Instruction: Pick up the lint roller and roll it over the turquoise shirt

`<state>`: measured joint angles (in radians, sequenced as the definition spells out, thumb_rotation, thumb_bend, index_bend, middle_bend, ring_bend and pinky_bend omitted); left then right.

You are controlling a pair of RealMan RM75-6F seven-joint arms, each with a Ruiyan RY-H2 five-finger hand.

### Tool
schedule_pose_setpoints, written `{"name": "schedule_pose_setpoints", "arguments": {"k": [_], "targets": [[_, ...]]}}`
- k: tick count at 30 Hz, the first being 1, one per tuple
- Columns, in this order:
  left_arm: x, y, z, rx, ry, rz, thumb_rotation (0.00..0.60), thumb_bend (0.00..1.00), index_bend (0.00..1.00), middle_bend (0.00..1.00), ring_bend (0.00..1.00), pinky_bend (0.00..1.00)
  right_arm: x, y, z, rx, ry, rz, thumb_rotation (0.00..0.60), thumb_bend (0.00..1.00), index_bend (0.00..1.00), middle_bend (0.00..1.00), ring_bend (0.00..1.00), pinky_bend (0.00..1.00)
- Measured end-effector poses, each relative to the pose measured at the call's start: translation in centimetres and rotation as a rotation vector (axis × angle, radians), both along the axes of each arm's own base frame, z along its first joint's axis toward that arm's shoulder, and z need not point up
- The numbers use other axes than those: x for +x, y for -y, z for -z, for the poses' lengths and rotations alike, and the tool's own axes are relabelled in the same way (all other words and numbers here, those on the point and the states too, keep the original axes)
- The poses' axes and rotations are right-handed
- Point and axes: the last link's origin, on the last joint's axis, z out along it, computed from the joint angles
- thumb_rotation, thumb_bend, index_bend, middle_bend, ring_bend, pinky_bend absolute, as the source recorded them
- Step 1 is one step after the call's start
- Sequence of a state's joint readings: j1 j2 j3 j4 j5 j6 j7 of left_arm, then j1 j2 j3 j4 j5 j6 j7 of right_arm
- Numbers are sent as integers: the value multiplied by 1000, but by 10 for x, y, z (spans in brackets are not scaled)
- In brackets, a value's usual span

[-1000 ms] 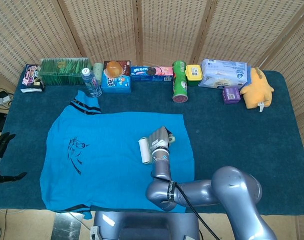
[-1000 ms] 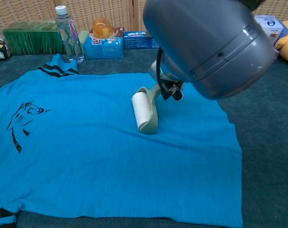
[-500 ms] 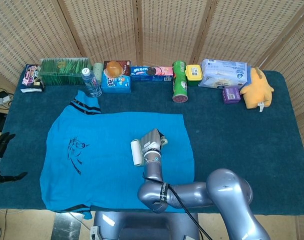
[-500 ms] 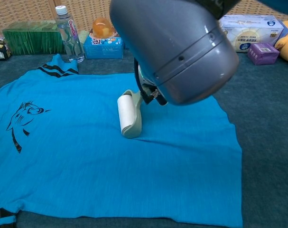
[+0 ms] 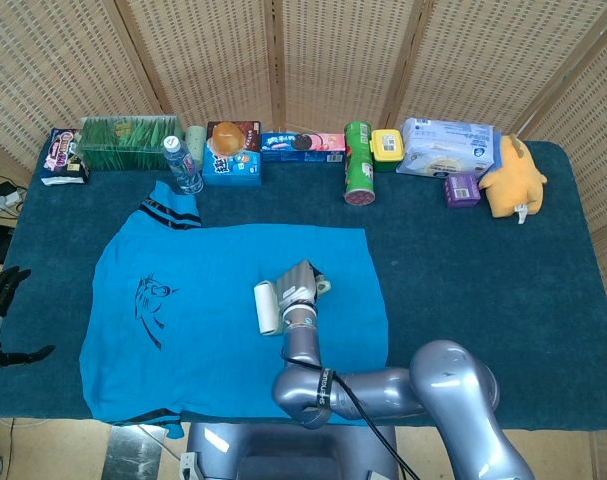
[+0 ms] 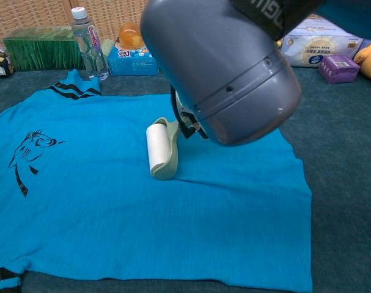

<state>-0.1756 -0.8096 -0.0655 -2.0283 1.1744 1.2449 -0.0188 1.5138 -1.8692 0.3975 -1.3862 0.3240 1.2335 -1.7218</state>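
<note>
The turquoise shirt (image 5: 193, 340) (image 6: 81, 207) lies flat on the dark blue table, a black print on its left part. The lint roller (image 5: 266, 307) (image 6: 157, 150), a white roll on a pale green frame, rests on the middle of the shirt. My right hand (image 5: 298, 283) grips its handle from the right; in the chest view the big grey arm hides most of that hand (image 6: 184, 122). At the table's left edge, off the cloth, my left hand (image 5: 1, 305) hangs with dark fingers spread and nothing in it.
Along the back edge stand a water bottle (image 5: 182, 165) (image 6: 87, 43), a green box (image 5: 128, 143), snack boxes (image 5: 233, 152), a green can (image 5: 358, 162), a tissue pack (image 5: 446, 147) and a yellow plush toy (image 5: 512, 177). My right arm (image 6: 228, 67) fills the chest view's upper middle.
My right hand has drawn the lint roller leftward across the shirt, from its right-centre toward the middle. The left hand has stayed put.
</note>
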Motion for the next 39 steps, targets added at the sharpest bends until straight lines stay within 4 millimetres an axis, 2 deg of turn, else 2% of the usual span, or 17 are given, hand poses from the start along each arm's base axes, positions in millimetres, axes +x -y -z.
{"name": "schedule_pose_setpoints", "arguments": {"k": [7,17,32,35,39], "targets": [[5,-4,2,-16,-7,21,600,82,0,0,0,18,-19,6,-13,-22,-24,-2,600,1000,896,851,823,1000],[12,-9,4,-38,-19,52,600,82,0,0,0,18,-75,13,-44,-81,-77,52,600,1000,895,851,823,1000],[18,-13,3,-47,-31,75,600,82,0,0,0,18,-143,20,-91,-163,-140,82,600,1000,895,851,823,1000],[18,-13,4,-50,-29,77,600,82,0,0,0,18,-153,19,-101,-167,-139,85,600,1000,895,851,823,1000],[19,-13,4,-52,-26,80,600,82,0,0,0,18,-154,20,-113,-172,-102,74,600,1000,896,851,824,1000]]}}
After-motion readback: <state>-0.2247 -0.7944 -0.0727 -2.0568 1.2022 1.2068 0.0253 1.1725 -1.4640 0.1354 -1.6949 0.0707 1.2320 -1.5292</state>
